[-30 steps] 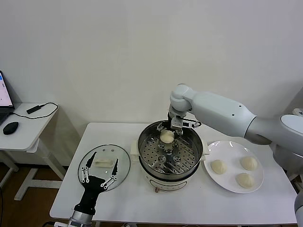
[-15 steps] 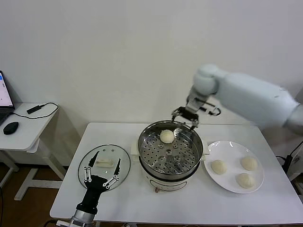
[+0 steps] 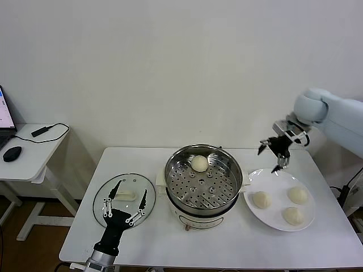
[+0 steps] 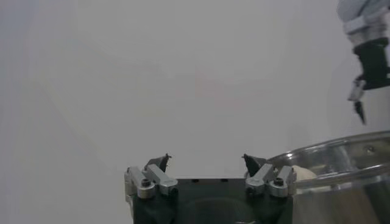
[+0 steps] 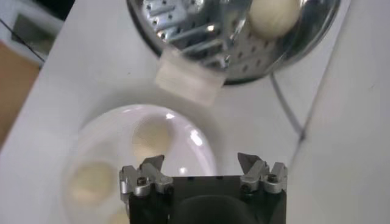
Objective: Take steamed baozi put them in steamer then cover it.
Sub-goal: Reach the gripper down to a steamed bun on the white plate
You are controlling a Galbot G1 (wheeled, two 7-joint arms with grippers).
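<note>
One bun (image 3: 199,163) is seated in the steamer (image 3: 203,182) mid-desk; three buns (image 3: 261,199) are left on the plate (image 3: 278,222) near the desk's right edge. The right claw (image 3: 276,150), spread wide and empty, is held above the plate's far rim, buns below and nearer. The left claw (image 3: 122,206), open, is parked over the lid (image 3: 126,193).

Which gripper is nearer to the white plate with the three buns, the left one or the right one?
The right. The right gripper, open, hangs well above the far rim of the plate. The left gripper, open, sits over the glass lid, left of the steamer.
</note>
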